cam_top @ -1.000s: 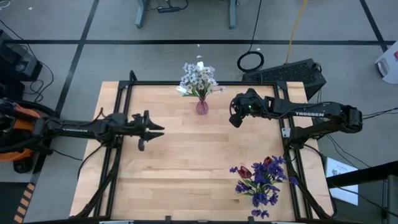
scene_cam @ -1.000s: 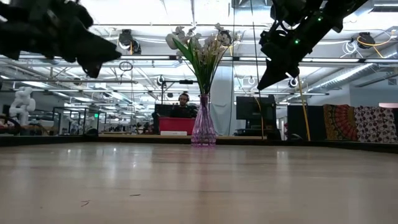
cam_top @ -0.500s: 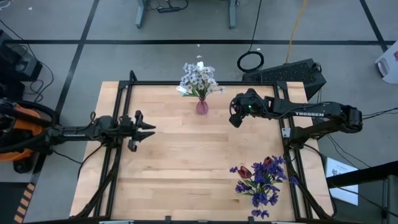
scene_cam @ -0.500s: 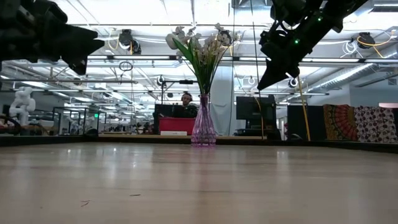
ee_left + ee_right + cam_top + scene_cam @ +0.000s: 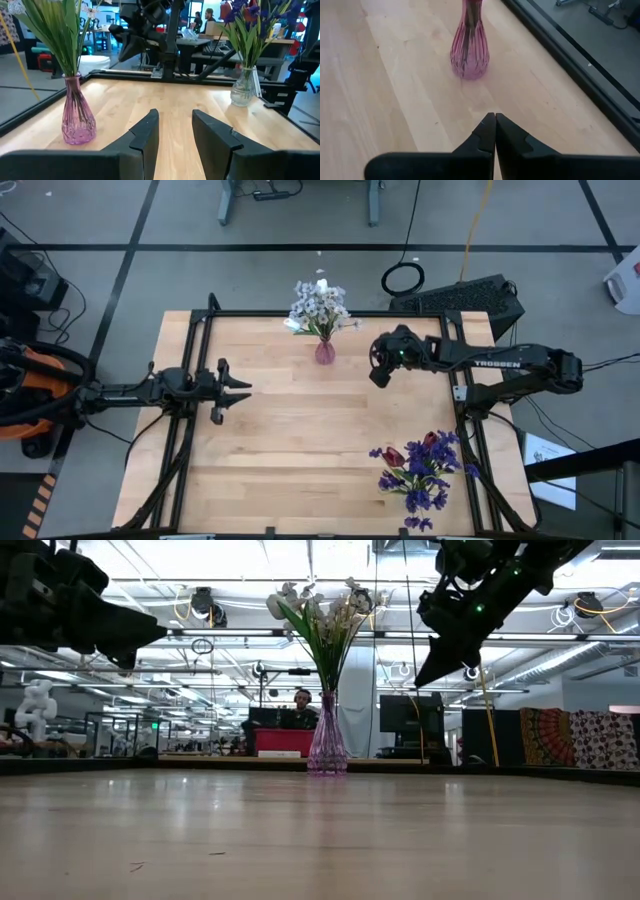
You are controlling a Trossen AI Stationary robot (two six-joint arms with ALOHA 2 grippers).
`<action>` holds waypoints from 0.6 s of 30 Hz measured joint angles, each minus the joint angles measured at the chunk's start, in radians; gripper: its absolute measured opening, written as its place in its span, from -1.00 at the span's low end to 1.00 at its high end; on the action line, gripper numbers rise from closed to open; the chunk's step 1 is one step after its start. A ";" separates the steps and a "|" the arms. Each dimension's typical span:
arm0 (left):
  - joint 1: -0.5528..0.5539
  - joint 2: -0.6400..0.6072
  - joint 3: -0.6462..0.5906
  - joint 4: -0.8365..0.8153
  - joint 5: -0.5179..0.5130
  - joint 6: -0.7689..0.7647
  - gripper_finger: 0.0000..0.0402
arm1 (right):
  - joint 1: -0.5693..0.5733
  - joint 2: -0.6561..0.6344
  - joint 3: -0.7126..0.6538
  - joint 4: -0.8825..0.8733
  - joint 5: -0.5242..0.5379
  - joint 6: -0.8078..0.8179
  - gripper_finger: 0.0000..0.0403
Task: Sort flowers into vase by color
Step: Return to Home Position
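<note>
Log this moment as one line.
white flowers in pink vase; purple and red flowers in clear vase; left gripper open; right gripper shut

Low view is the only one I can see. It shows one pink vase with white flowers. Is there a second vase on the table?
Observer: Yes. A transparent vase with purple flowers and dark red tulips stands near the corner on the right arm's side, at the edge opposite the pink vase.
Operator: Is the right arm holding anything?
Observer: No. The right gripper is shut on nothing.
Operator: And the left arm?
Observer: The left gripper is open and empty.
</note>
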 joint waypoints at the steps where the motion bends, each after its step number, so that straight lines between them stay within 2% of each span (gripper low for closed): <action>1: 0.000 0.001 0.000 0.000 0.000 -0.001 -0.39 | 0.000 0.000 -0.007 0.002 -0.001 -0.002 -0.99; 6: 0.000 0.001 0.000 0.000 0.001 -0.003 -0.39 | 0.000 0.000 -0.071 0.039 -0.031 -0.021 -0.99; 12: 0.000 0.001 -0.001 0.000 0.002 -0.002 -0.39 | 0.007 0.000 -0.230 0.320 -0.155 0.005 -0.99; 18: 0.000 0.001 -0.001 0.000 0.005 -0.002 -0.39 | 0.073 -0.005 -0.328 0.422 -0.116 0.094 -1.00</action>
